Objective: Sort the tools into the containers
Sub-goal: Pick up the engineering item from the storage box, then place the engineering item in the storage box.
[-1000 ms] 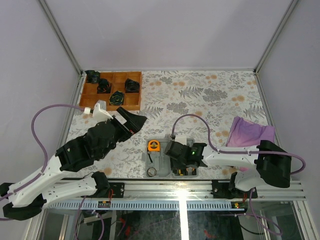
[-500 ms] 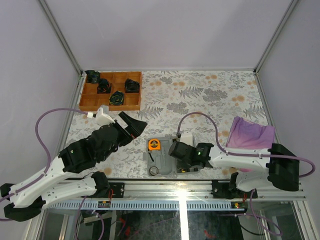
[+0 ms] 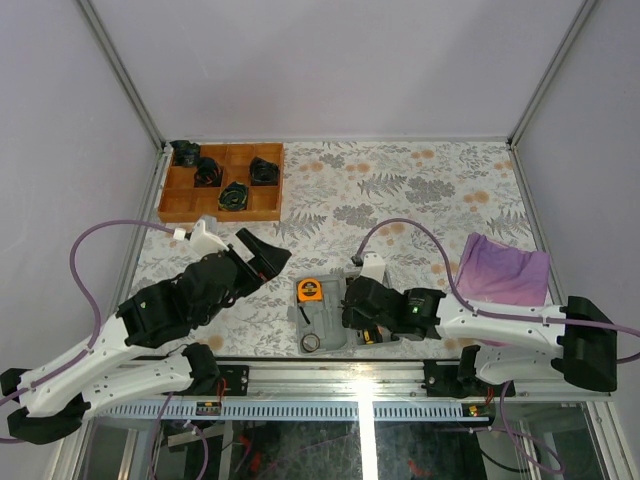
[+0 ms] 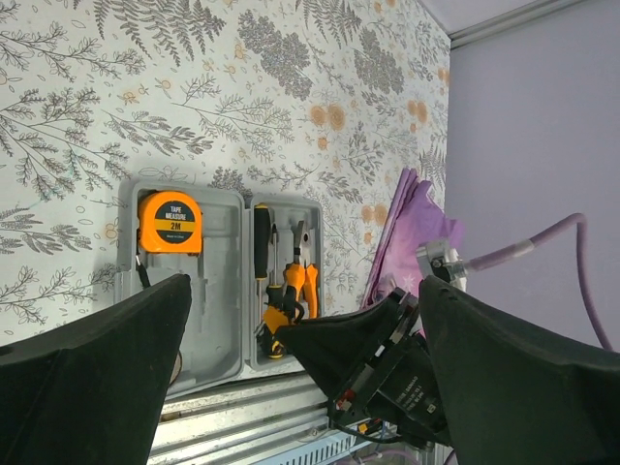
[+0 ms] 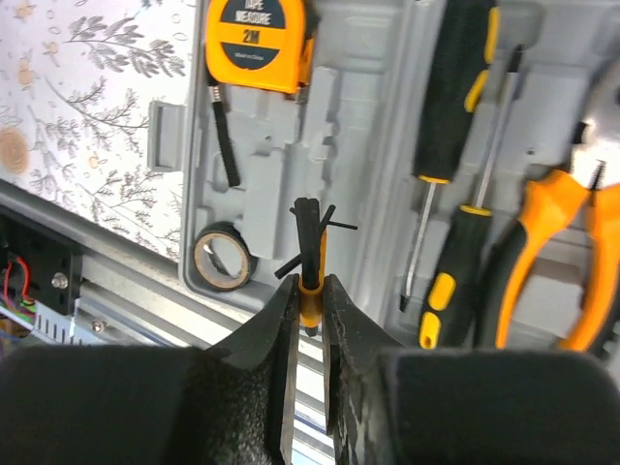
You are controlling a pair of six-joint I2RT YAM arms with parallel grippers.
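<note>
The right claw (image 5: pixel 309 291) is pinching the key set (image 5: pixel 308 232) by its orange clip, keys pointing lengthwise over the grey case (image 5: pixel 276 184); the left claw (image 3: pixel 265 252) is hanging wide, farther off.

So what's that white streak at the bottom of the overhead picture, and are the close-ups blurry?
Top external: glare washes out the metal rail at the near edge. Left wrist: the tape measure is sharp, the left fingers soft-edged. Right wrist: the hex keys are crisp, the right fingertips pinching them crisp too.
</note>
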